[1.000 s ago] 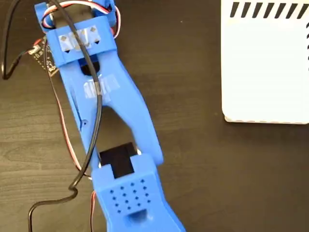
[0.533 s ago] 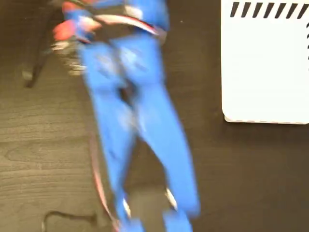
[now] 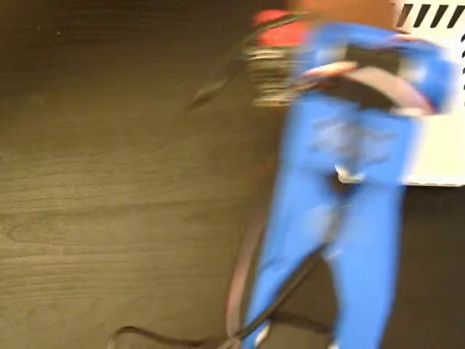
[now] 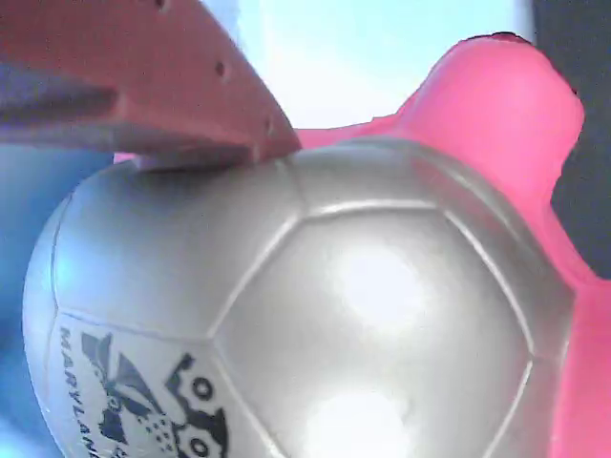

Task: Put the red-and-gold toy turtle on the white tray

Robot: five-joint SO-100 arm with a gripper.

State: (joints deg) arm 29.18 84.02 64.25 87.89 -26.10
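Arm (image 3: 341,196) now blurred rightward, overlapping white tray (image 3: 439,156).

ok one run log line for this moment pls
phase: carry | hand: shut on turtle | arm: blurred, partly over white tray | turtle: not yet on tray

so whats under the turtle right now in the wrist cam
Behind the turtle, held in the jaws, a pale white-blue surface shows, likely the white tray; dark table at far right. The shell fills the view, so directly beneath is hidden.
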